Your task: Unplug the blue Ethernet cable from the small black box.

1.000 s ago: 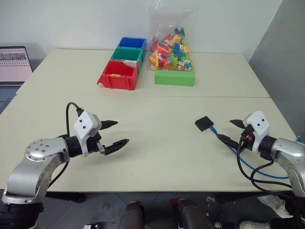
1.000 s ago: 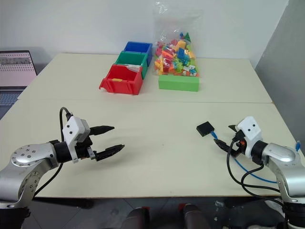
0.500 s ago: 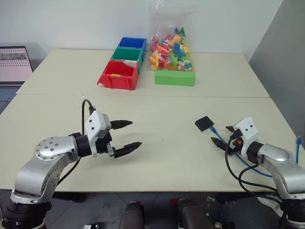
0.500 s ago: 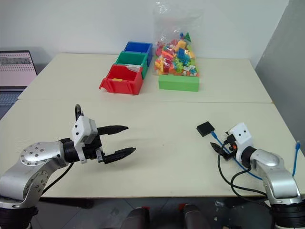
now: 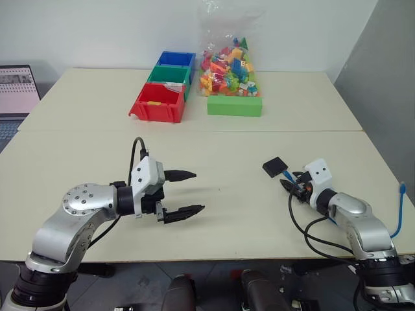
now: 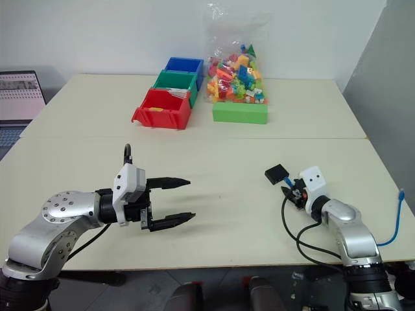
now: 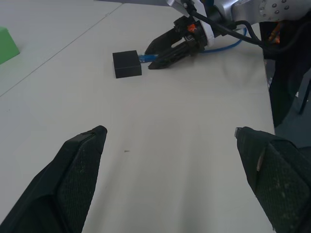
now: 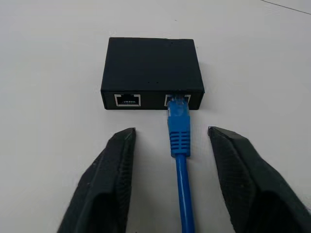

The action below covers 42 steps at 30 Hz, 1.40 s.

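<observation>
The small black box [image 8: 150, 63] lies flat on the cream table [image 5: 227, 149], right of centre, with two ports facing my right gripper. The blue Ethernet cable [image 8: 180, 160] is plugged into one port and runs back between the fingers. My right gripper [image 8: 171, 132] is open, one finger on each side of the cable just behind the plug, touching neither cable nor box. In the left eye view this gripper [image 5: 289, 184] sits just to the right of the box [image 5: 274, 166]. My left gripper [image 5: 198, 191] hovers open and empty over the table's middle, pointing toward the box.
At the table's far side stand a red bin [image 5: 157, 103], a green bin [image 5: 166, 76] and a blue bin [image 5: 176, 59], beside a green box [image 5: 235, 105] and a bag of coloured bricks [image 5: 228, 61]. A laptop [image 5: 16, 91] sits far left. The cable's loose end [image 5: 402, 190] hangs past the right edge.
My right gripper has moved down and forward to the box, straddling the cable, and its fingers have narrowed. My left gripper has shifted right toward the table's middle.
</observation>
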Tool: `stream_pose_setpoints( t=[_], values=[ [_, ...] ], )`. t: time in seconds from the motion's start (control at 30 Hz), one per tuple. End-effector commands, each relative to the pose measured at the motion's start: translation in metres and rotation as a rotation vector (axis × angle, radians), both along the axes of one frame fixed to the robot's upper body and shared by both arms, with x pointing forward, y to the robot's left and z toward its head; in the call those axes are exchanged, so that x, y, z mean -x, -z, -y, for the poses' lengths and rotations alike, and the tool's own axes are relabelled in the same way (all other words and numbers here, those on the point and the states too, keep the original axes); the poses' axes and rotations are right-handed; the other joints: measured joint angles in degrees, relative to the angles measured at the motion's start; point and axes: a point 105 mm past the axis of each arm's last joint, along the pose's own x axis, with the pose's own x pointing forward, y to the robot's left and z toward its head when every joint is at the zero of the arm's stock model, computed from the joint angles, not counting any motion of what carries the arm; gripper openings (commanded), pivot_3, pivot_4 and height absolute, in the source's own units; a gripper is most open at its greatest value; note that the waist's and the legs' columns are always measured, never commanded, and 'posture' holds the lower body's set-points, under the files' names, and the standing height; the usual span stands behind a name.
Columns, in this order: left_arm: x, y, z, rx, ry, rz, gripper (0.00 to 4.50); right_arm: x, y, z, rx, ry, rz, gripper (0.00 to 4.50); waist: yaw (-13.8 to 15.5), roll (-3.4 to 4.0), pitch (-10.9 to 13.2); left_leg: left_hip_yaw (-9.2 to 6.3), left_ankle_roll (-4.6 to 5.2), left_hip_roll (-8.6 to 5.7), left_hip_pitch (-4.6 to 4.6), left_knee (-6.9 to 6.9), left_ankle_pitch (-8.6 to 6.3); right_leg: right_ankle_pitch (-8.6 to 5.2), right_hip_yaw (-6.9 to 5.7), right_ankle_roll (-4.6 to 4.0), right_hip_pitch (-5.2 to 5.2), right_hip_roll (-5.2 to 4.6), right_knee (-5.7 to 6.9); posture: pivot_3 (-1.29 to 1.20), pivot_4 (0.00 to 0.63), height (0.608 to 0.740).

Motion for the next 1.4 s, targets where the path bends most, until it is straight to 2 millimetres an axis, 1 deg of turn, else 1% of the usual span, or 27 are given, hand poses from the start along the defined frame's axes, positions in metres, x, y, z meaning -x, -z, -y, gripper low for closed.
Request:
stream_pose_setpoints(
  t=[0.03, 0.17, 0.2, 0.23, 0.3, 0.37, 0.47, 0.53, 0.6, 0.63, 0.67, 0.8, 0.9, 1.1, 1.4],
  values=[
    [0.001, 0.000, 0.000, 0.004, 0.008, 0.021, 4.50, -0.004, 0.001, 0.005, 0.025, 0.033, -0.005, 1.59, 0.0, 0.00, 0.0, 0.00, 0.00, 0.00, 0.00, 0.00, 0.00, 0.00, 0.00, -0.01, 0.00, 0.00, 0.00, 0.00, 0.150, 0.740],
    [-0.001, 0.004, -0.003, 0.013, -0.012, 0.009, 4.50, -0.004, -0.005, 0.004, 0.105, -0.016, 0.030, 0.64, 0.1, 0.00, 0.0, -0.01, 0.00, -0.02, -0.02, 0.00, 0.00, 0.00, 0.00, -0.01, 0.00, -0.01, -0.01, 0.00, 0.150, 0.740],
    [-0.002, 0.005, -0.004, 0.018, -0.019, 0.005, 4.50, -0.003, -0.007, 0.002, 0.120, -0.028, 0.041, 0.24, 0.1, 0.00, 0.0, -0.01, 0.00, -0.02, -0.02, 0.00, 0.00, 0.00, 0.00, -0.01, 0.00, -0.01, -0.01, 0.00, 0.150, 0.740],
    [-0.003, 0.006, -0.005, 0.024, -0.029, 0.000, 4.50, -0.004, -0.010, 0.000, 0.129, -0.041, 0.056, 0.16, 0.1, 0.00, 0.0, 0.00, 0.00, -0.02, -0.02, 0.00, 0.00, 0.00, 0.00, 0.00, 0.00, -0.02, -0.01, 0.00, 0.150, 0.740],
    [-0.007, 0.008, -0.008, 0.029, -0.046, -0.006, 4.50, -0.004, -0.017, -0.006, 0.136, -0.079, 0.083, 0.16, 0.1, 0.00, 0.0, 0.00, 0.00, -0.02, -0.02, 0.00, 0.00, 0.00, 0.00, 0.00, 0.00, -0.02, -0.01, 0.00, 0.150, 0.740],
    [-0.011, 0.010, -0.010, 0.033, -0.068, -0.005, 4.50, -0.004, -0.028, -0.018, 0.176, -0.149, 0.135, 0.16, 0.2, 0.01, 0.0, 0.01, 0.00, -0.02, -0.02, 0.01, 0.00, 0.00, -0.01, 0.00, 0.00, -0.01, -0.01, 0.00, 0.150, 0.740],
    [-0.020, 0.010, -0.012, 0.068, -0.103, -0.020, 4.50, 0.002, -0.059, -0.053, 0.268, -0.348, 0.319, 0.16, 0.0, 0.05, 0.0, 0.01, 0.00, -0.01, -0.02, 0.00, 0.00, 0.00, -0.02, 0.00, -0.03, -0.01, 0.00, 0.00, 0.150, 0.740],
    [-0.022, 0.004, -0.010, 0.157, -0.105, -0.086, 4.50, 0.012, -0.075, -0.079, 0.358, -0.503, 0.463, 0.16, -0.2, 0.05, 0.0, 0.01, 0.00, 0.02, -0.02, 0.00, 0.00, 0.00, -0.03, 0.00, -0.06, 0.03, 0.01, 0.00, 0.150, 0.740],
    [-0.023, -0.005, -0.009, 0.279, -0.099, -0.180, 4.50, 0.022, -0.083, -0.099, 0.439, -0.635, 0.577, 0.16, -0.1, 0.05, 0.0, -0.01, 0.00, 0.02, -0.03, -0.01, 0.00, 0.00, -0.07, 0.00, -0.06, 0.05, 0.01, 0.00, 0.150, 0.740],
    [-0.023, -0.009, -0.009, 0.313, -0.094, -0.206, 4.50, 0.024, -0.084, -0.105, 0.462, -0.674, 0.610, 0.16, -0.1, 0.05, 0.0, -0.04, 0.00, 0.02, -0.06, 0.00, 0.00, -0.01, -0.09, 0.00, -0.05, 0.04, 0.00, 0.00, 0.150, 0.740],
    [-0.022, -0.011, -0.009, 0.336, -0.087, -0.228, 4.50, 0.027, -0.085, -0.109, 0.478, -0.703, 0.638, 0.16, -0.1, 0.01, 0.0, -0.04, 0.00, 0.02, -0.06, 0.00, 0.00, -0.01, -0.11, 0.00, -0.05, 0.04, 0.00, 0.00, 0.150, 0.740],
    [-0.015, -0.021, -0.011, 0.403, -0.034, -0.360, 4.50, 0.038, -0.101, -0.136, 0.555, -0.876, 0.836, 0.16, 0.0, 0.02, 0.0, -0.04, 0.00, -0.02, -0.09, 0.02, 0.00, 0.03, -0.15, -0.05, -0.03, -0.02, -0.02, 0.00, 0.150, 0.740],
    [-0.014, -0.026, -0.012, 0.433, -0.028, -0.409, 4.50, 0.037, -0.106, -0.142, 0.566, -0.914, 0.890, 0.16, 0.1, 0.02, 0.0, -0.07, -0.01, -0.02, -0.08, 0.05, 0.00, 0.06, -0.18, -0.09, -0.03, -0.02, 0.01, 0.00, 0.150, 0.740],
    [-0.010, -0.024, -0.010, 0.435, -0.042, -0.453, 4.50, 0.039, -0.116, -0.153, 0.563, -0.951, 0.983, 0.16, 0.3, 0.02, 0.0, -0.10, -0.01, -0.02, -0.08, 0.04, 0.01, 0.14, -0.14, -0.25, -0.01, -0.04, 0.01, 0.00, 0.150, 0.740],
    [-0.014, -0.027, -0.001, 0.468, -0.047, -0.469, 4.50, 0.046, -0.122, -0.161, 0.545, -0.975, 1.039, 0.16, 0.5, 0.02, 0.0, -0.12, -0.02, -0.02, -0.08, 0.04, 0.01, 0.15, -0.11, -0.27, -0.01, -0.05, 0.03, 0.00, 0.150, 0.740]
  ],
)
